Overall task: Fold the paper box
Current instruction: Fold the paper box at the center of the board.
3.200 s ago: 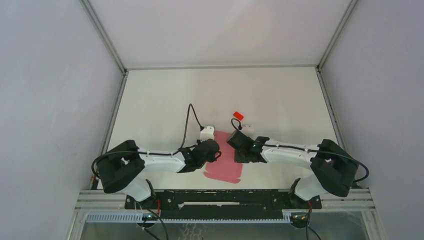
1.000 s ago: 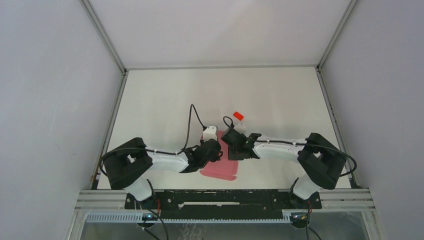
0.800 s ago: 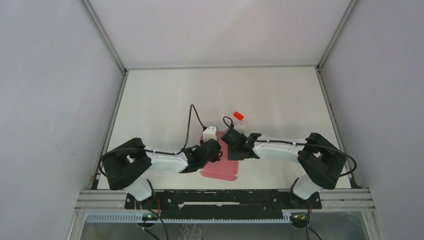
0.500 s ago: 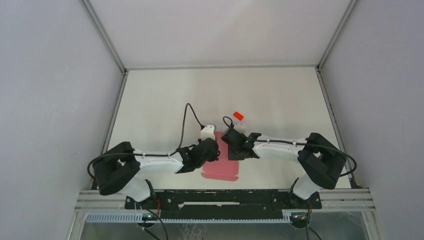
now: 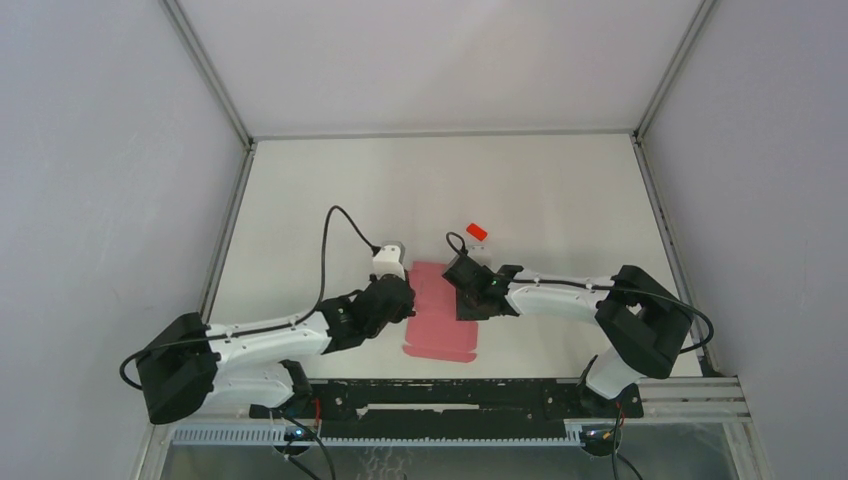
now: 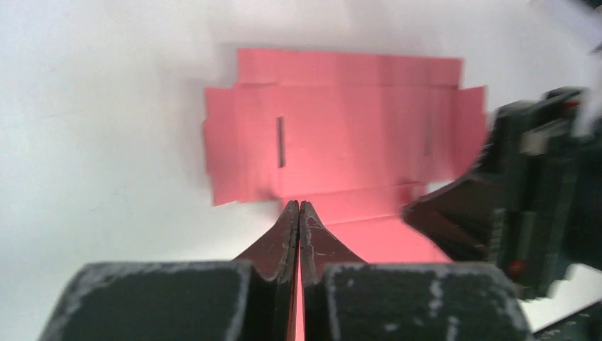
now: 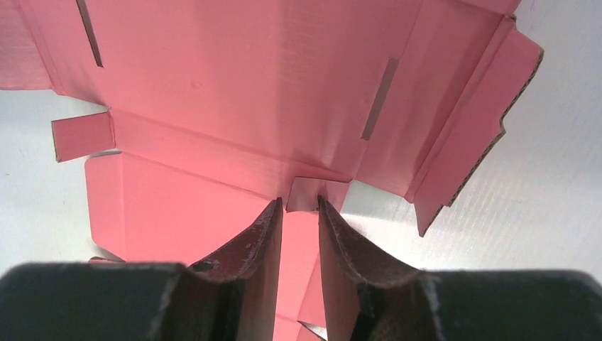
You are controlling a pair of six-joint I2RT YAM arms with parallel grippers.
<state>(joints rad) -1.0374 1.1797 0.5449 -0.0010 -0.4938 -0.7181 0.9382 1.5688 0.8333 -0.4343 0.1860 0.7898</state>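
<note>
Top external view: found the paper box (image 5: pixel 443 322) opened out and lying flat on the white table (image 5: pixel 560 190), near the front edge, between the two arms. Noted a small red block (image 5: pixel 476 231) beyond the box's far right corner, apart from it. Placed the left arm (image 5: pixel 270 340) at the sheet's left edge and the right arm (image 5: pixel 560 295) over its upper right part.

Left wrist view: recorded the left gripper (image 6: pixel 299 206) closed, fingers (image 6: pixel 273 249) pressed together tip to tip, tips sitting at the corner of the nearest flap. Saw a pink sliver in the slit lower down; could not confirm any cardboard pinched there. Logged two narrow slots in the main panel.

Right wrist view: recorded the right gripper (image 7: pixel 298 202) partly parted, fingers (image 7: pixel 341 249) straddling a narrow strip of the sheet, a small tab just between the tips. Could not confirm pad contact with it. Noted the side flaps at the right lifted slightly off the table.
</note>
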